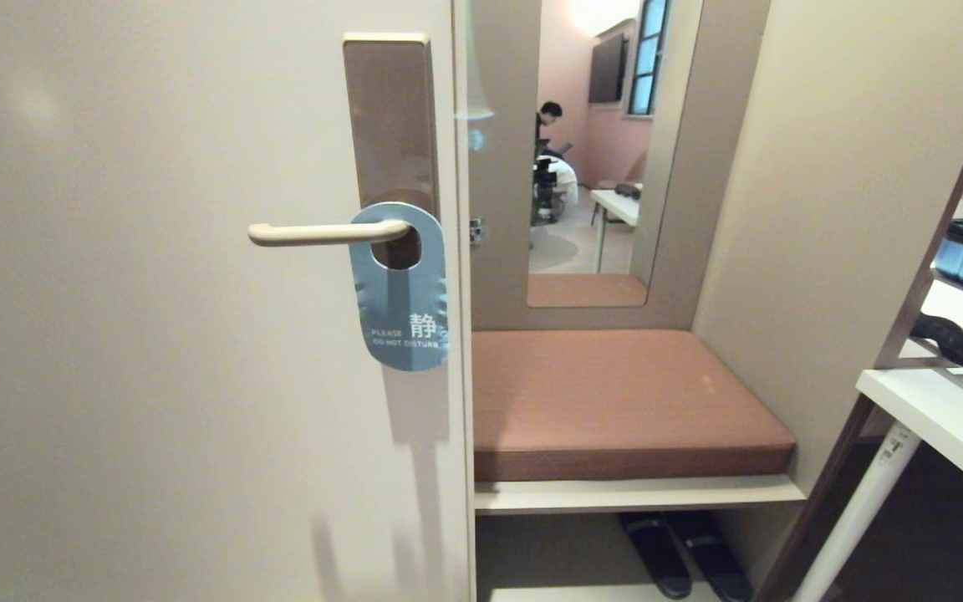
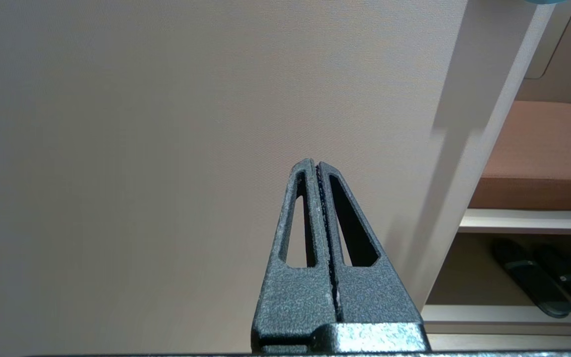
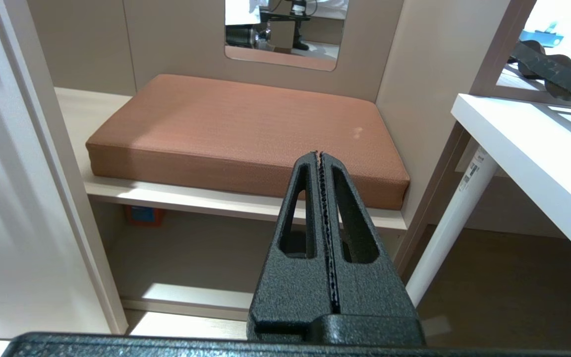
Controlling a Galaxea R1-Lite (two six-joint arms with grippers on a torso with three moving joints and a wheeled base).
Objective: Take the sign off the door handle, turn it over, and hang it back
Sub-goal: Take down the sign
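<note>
On a pale cream door (image 1: pixel 155 334) in a narrow entry, the flat blue sign (image 1: pixel 402 293) with rounded ends and white text is hanging by its round hole on the slim cream lever door handle (image 1: pixel 323 233), lying against the tall brown metal plate (image 1: pixel 389 117). Beside the door, a terracotta cushion (image 1: pixel 624 401) is lying on a pale wooden bench (image 1: pixel 640 493), with a pair of dark slippers (image 1: pixel 686 556) sitting beneath it. A wall mirror (image 1: pixel 594 150) above the cushion is reflecting a seated person in a pink-walled room. A white tabletop (image 1: pixel 941 426) is jutting in at the right. The dark left pincer (image 2: pixel 316 166) is pointing at the bare door, fingers pressed together and empty; the black right pincer (image 3: pixel 319 156) is facing the cushion, likewise pressed together and empty.
</note>
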